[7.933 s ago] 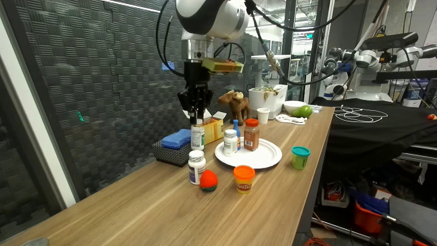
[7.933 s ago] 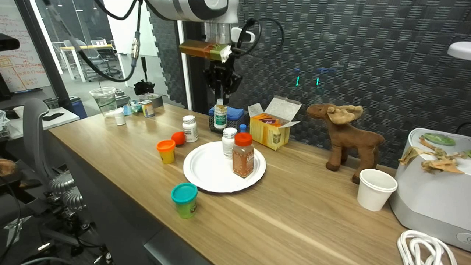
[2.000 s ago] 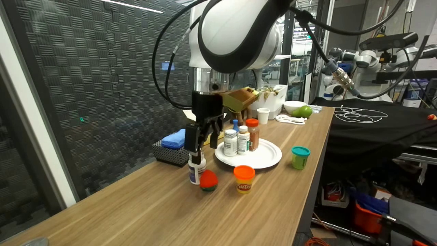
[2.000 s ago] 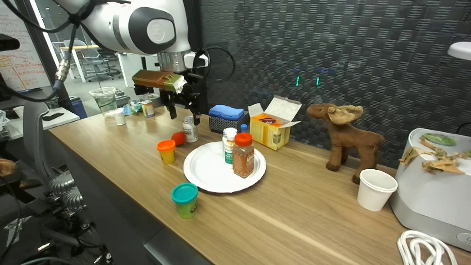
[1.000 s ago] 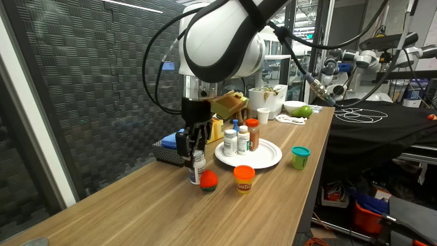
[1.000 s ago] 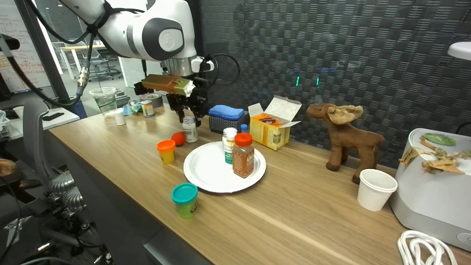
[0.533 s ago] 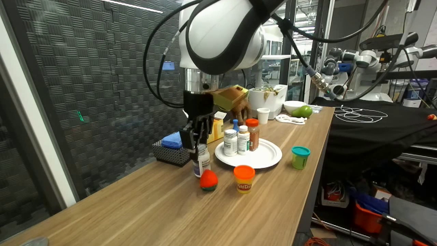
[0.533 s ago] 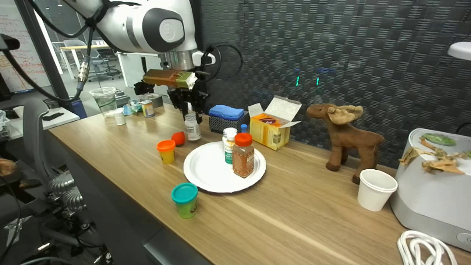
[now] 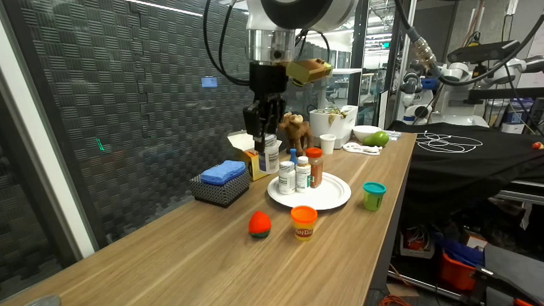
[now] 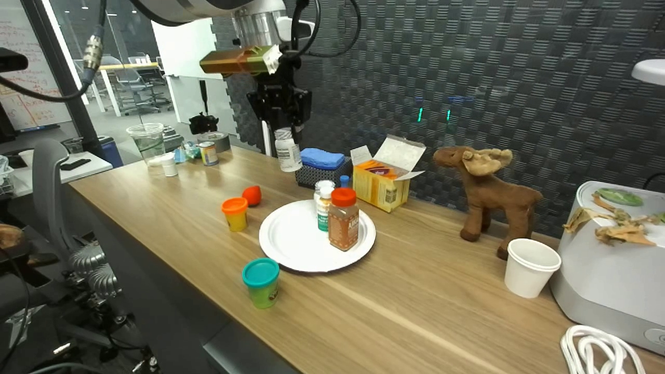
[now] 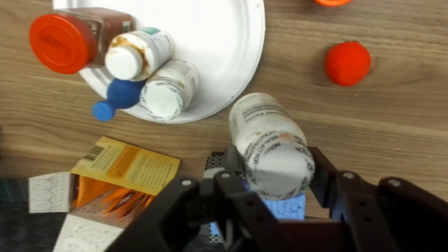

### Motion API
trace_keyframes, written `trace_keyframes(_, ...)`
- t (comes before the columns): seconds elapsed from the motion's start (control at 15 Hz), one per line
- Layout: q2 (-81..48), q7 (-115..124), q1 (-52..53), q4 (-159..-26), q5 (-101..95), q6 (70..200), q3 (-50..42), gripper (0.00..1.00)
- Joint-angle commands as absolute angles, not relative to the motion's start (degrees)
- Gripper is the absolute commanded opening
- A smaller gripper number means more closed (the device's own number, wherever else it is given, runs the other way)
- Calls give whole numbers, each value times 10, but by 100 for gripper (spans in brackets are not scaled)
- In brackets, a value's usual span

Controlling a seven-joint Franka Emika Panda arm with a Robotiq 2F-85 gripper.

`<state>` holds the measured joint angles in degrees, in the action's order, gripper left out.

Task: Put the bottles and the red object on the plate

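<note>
My gripper [image 11: 274, 157] is shut on a white pill bottle [image 11: 264, 117] with a pale cap. It holds the bottle slightly tilted above the table, beside the white plate [image 10: 286, 244], as both exterior views show. On the plate stand a brownish bottle [image 10: 343, 223] with a red cap, a white bottle with a green label [image 9: 303, 176] and another white bottle [image 9: 287, 180]. A small blue bottle [image 11: 122, 93] is at the plate's edge, partly hidden in both exterior views. The red object [image 9: 259, 224] sits on the table apart from the plate; it also shows in the wrist view [image 11: 347, 63].
An orange-lidded cup [image 9: 304, 223] stands near the red object. A green cup [image 10: 261, 283] with a teal lid stands near the plate. An open yellow box [image 10: 382, 182] and a dark box with a blue sponge [image 9: 223, 172] line the wall side. A toy moose [image 10: 491, 192] stands farther along.
The gripper has closed on the white bottle by the red object, lifted it and carried it toward the plate. Earlier, the gripper held the green-labelled bottle, which now stands on the plate.
</note>
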<state>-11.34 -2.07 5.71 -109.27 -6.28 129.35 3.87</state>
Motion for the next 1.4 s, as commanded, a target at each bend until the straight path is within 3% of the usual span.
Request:
trace_keyframes(0.0,-71,-18,40,-1135,-59,1307,27,26)
trace_keyframes(1.33,-87,-89,1,-1218,45,1378,22,26)
